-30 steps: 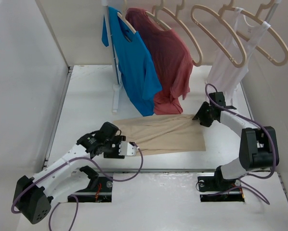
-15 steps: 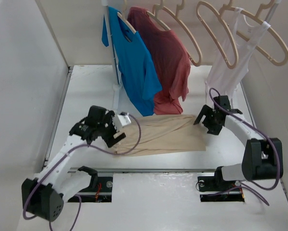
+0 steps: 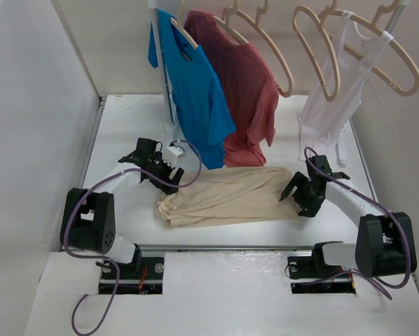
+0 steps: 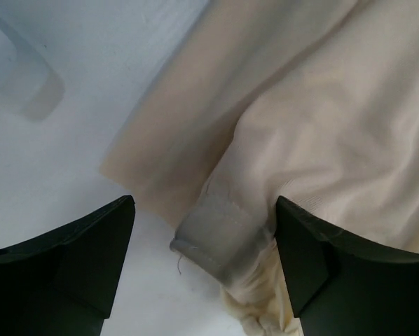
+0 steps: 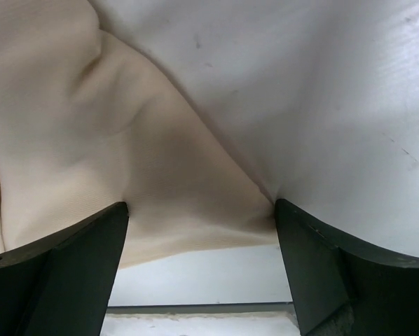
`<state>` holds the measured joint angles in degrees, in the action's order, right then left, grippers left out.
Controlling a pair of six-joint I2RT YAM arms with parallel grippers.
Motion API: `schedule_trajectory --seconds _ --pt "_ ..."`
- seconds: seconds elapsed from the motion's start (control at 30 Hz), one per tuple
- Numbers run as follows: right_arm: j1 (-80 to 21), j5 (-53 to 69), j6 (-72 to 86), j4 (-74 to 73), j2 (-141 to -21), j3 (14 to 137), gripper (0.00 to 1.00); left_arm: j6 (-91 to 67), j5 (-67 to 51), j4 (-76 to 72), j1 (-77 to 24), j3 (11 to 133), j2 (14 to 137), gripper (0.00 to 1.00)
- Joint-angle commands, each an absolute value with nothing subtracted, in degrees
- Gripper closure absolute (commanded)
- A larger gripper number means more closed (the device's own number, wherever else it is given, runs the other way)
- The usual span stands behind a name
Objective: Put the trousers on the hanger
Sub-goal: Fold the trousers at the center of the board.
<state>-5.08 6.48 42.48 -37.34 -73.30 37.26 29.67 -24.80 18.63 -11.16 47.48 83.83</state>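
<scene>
The beige trousers (image 3: 227, 196) lie folded on the white table (image 3: 125, 126), with the left end bunched up. My left gripper (image 3: 170, 179) is open above that bunched end. In the left wrist view (image 4: 204, 203) a hemmed band of the trousers (image 4: 321, 126) lies between the spread fingers. My right gripper (image 3: 294, 198) is open at the trousers' right edge. In the right wrist view (image 5: 200, 205) the corner of the trousers (image 5: 90, 140) lies between its fingers. An empty pale wood hanger (image 3: 317, 54) hangs on the rail at the back.
A blue T-shirt (image 3: 195, 91), a dull red T-shirt (image 3: 248, 91) and a white vest (image 3: 332, 91) hang on the rack above the table's far side. The rack's white foot (image 3: 170, 143) stands by the left gripper. White walls (image 3: 34, 140) enclose the left and right sides.
My left arm swung back, and the trousers' left end is now bunched. My right gripper moved nearer along the trousers' right edge. The empty hanger swung slightly.
</scene>
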Motion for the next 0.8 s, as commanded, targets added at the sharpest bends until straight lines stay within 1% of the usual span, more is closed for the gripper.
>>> schedule_trajectory --seconds 0.0,0.03,0.07,0.1,0.13,0.17,0.2,0.23,0.27,0.3,0.4,0.53,0.57,0.6,0.63,0.67,0.7,0.73,0.77 --pt "-6.0 3.3 45.4 -40.8 -70.5 36.1 0.1 25.6 -25.1 9.9 -11.3 46.5 84.6 0.3" --pt "-6.5 2.8 45.4 -40.8 -70.5 35.6 0.1 25.0 -25.1 9.0 -11.3 46.5 85.3 0.5" --pt "-6.5 2.8 46.0 -40.8 -69.9 35.6 0.1 24.4 -25.1 7.4 -11.3 45.9 85.3 0.62" --pt "-7.0 2.8 46.7 -41.3 -69.9 35.6 0.13 23.7 -25.1 6.9 -11.3 45.9 86.0 0.75" --pt "-7.0 2.8 46.7 -41.3 -69.9 35.6 0.19 23.7 -24.6 6.3 -11.3 45.9 86.0 0.87" --pt "-7.0 2.8 46.7 -41.3 -69.9 35.6 0.33 23.0 -24.6 6.3 -10.2 45.9 86.7 1.0" --pt "-7.0 2.8 47.3 -41.3 -69.3 35.6 0.65 22.5 -24.0 5.4 -9.6 46.4 86.7 1.0" --pt "-7.0 3.7 47.3 -41.3 -69.3 35.1 0.8 22.5 -24.0 5.4 -8.8 46.4 86.7 1.0" --pt "-7.0 4.5 47.8 -41.3 -68.6 35.1 0.93 22.5 -24.0 5.4 -7.2 47.0 86.7 1.0" --pt "-7.0 4.5 47.8 -41.3 -68.6 34.5 1.0 23.0 -24.0 5.4 -6.3 47.0 86.1 1.0" --pt "-7.0 5.0 49.3 -42.4 -66.8 33.1 1.0 24.8 -22.5 6.6 -4.3 48.3 85.5 1.0" --pt "-7.0 5.5 50.6 -43.7 -63.8 32.5 1.0 27.2 -22.5 9.0 -4.3 48.9 85.5 1.0" --pt "-7.6 5.5 50.6 -44.3 -63.3 32.5 1.0 27.8 -23.5 9.7 -4.3 49.0 85.5 0.98" --pt "-7.6 5.5 50.6 -44.3 -62.8 32.5 0.99 28.6 -24.9 10.8 -4.3 49.6 85.5 0.81" --pt "-7.6 5.5 50.6 -44.3 -62.8 32.5 0.86 29.3 -25.6 11.9 -4.9 49.6 85.5 0.71" --pt "-7.6 5.5 50.6 -44.3 -62.8 32.5 0.69 30.1 -26.4 14.3 -5.7 50.1 85.5 0.62" --pt "-7.6 4.9 50.6 -44.3 -63.5 32.5 0.44 30.8 -27.0 15.3 -5.7 50.1 85.5 0.54" --pt "-7.6 4.1 50.6 -44.3 -64.0 33.2 0.41 31.4 -27.5 16.2 -6.2 50.1 85.5 0.44" --pt "-7.6 3.5 49.8 -44.3 -64.0 34.9 0.38 31.9 -28.2 17.8 -6.2 50.6 85.5 0.41"
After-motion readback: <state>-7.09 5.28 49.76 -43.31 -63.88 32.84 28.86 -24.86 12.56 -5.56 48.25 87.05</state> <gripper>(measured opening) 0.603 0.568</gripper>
